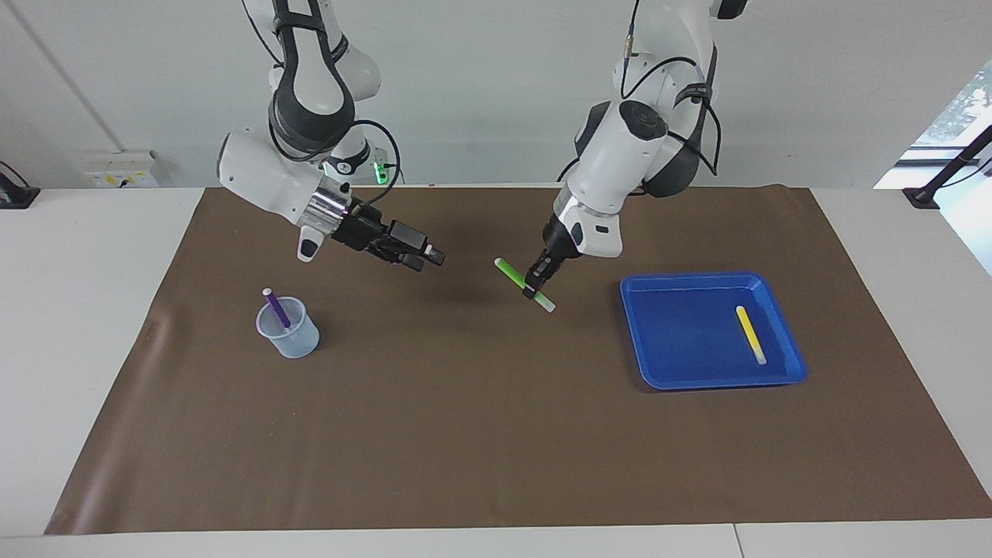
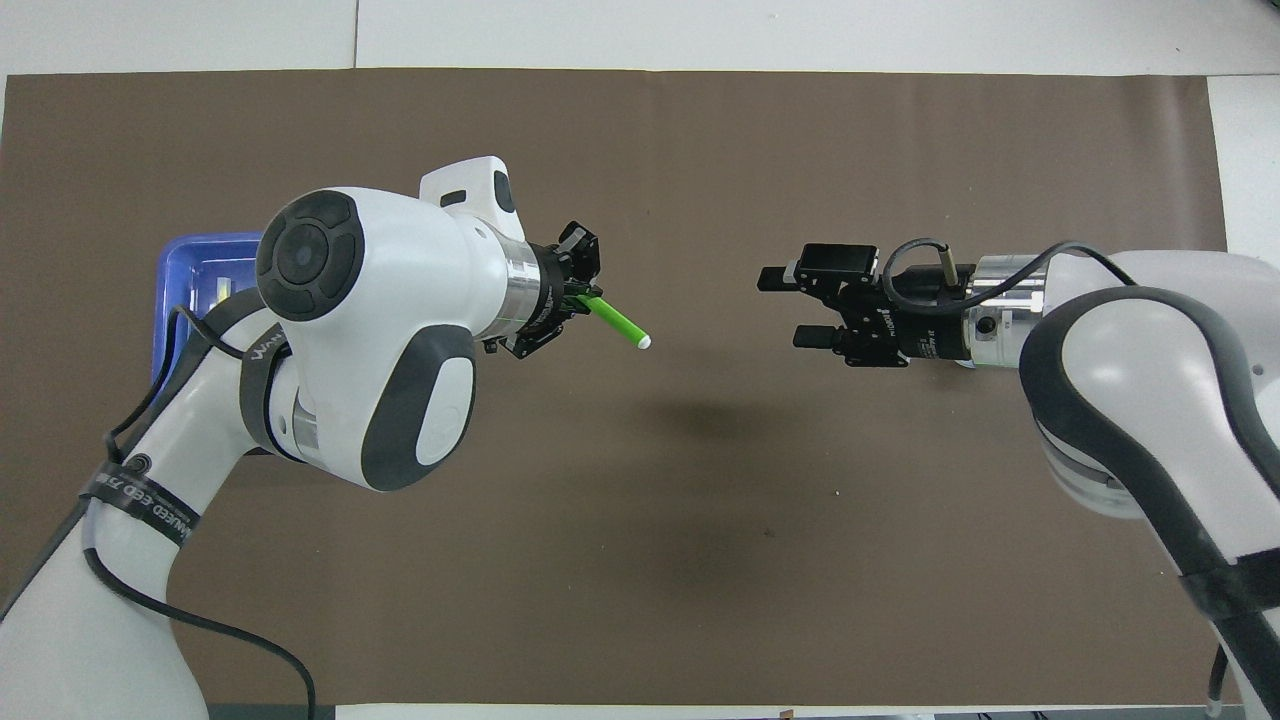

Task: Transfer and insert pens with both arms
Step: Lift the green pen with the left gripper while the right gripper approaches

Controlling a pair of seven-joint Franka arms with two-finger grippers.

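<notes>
Facing view, left gripper (image 1: 533,288): closed on the green pen (image 1: 524,284), held in the air over the brown mat (image 1: 465,434), gripped nearer to its pale end.
Facing view, right gripper (image 1: 428,257): fingers apart, holds nothing, over the mat, well apart from the green pen.
Facing view, other pens: purple pen (image 1: 276,308) stands tilted in the clear cup (image 1: 288,332); yellow pen (image 1: 750,334) lies in the blue tray (image 1: 682,341).
Overhead view, left gripper (image 2: 575,296): green pen (image 2: 618,322) sticks out toward the right gripper (image 2: 785,307).
Overhead view, right gripper: open, faces the pen tip, a gap between them.

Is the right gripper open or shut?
Open: the right gripper has its two fingers spread apart, empty, over the mat.
</notes>
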